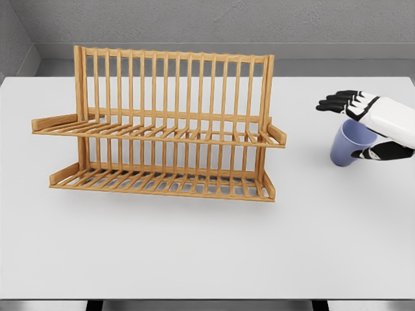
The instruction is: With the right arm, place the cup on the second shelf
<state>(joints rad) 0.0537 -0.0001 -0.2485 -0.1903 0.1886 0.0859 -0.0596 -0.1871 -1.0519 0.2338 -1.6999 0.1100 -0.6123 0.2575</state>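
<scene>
The black fingertips (338, 101) of the white right hand (376, 123) reach out flat toward the picture's left, over the rim of a pale blue, smooth-sided cup (349, 144), while the black thumb (388, 151) lies low against the cup's near side; the cup sits between fingers and thumb, but the hand is open, not closed around it. The cup's open mouth tilts up toward the palm, and its base points down and to the left, at or just above the white tabletop (207, 253); whether it touches cannot be told. Farther left of the fingertips, well apart from them, stands a two-tier wooden slatted dish rack (168, 129) with a tall barred back. Its upper shelf (155, 133) lies at about the height of the fingers, and its lower shelf (162, 181) below that, resting on the table. Both shelves hold nothing.
</scene>
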